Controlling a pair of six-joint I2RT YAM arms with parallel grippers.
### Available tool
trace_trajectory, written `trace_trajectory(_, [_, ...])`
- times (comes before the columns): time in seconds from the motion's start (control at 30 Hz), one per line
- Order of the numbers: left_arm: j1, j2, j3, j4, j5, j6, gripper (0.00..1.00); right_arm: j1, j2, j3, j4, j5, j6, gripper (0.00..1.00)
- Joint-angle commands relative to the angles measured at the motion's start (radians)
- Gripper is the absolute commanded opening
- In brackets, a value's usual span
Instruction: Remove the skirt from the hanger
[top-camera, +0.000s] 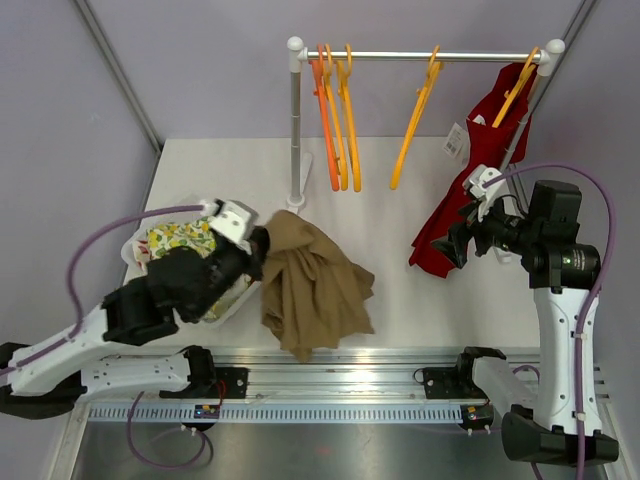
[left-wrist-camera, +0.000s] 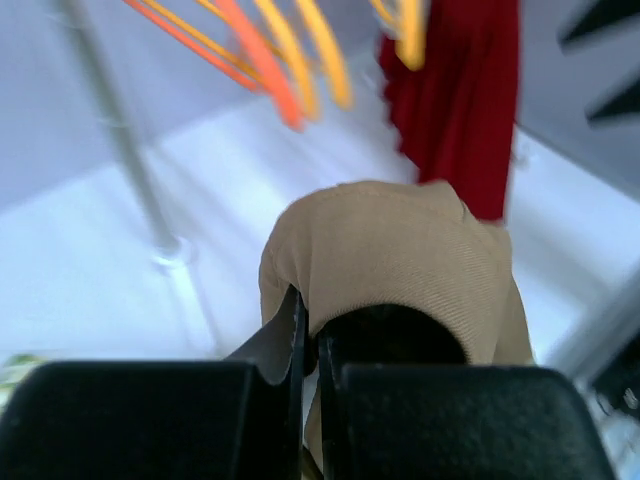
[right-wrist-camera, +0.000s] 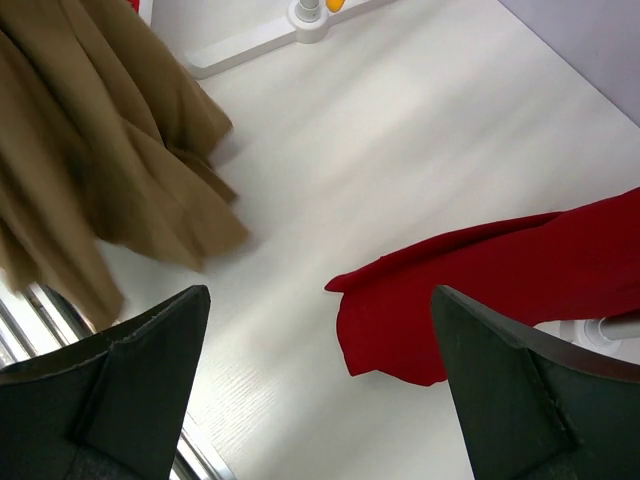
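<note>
Your left end effector (left-wrist-camera: 308, 325): clamped shut, seemingly on crumpled tan cloth garment (top-camera: 312, 280); right end effector (right-wrist-camera: 320, 300): wide open, empty.

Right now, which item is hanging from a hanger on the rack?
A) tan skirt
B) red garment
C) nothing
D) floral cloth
B: the red garment hangs from a yellow hanger at the right end of the rack, while the tan skirt is off the rack, pinched in the left gripper, and the floral cloth lies low at the left.
</note>
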Motion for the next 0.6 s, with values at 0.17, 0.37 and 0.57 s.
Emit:
trace_trajectory(0.17, [0.006, 0.016, 0.352, 0.177, -0.531, 0.575, 0.0, -0.053, -0.011, -0.025, 0.09, -0.042, 0.073, 0.99])
trace_trajectory(0.37, [0.051, 0.064, 0.458, 0.385, -0.612, 0.885, 0.0, -0.062, -0.011, -0.042, 0.109, -0.042, 0.088, 1.0])
trace_trajectory(0.57, [0.173, 0.007, 0.394, 0.366, -0.579, 0.861, 0.0, -0.067, -0.007, -0.039, 0.115, -0.056, 0.094, 1.0])
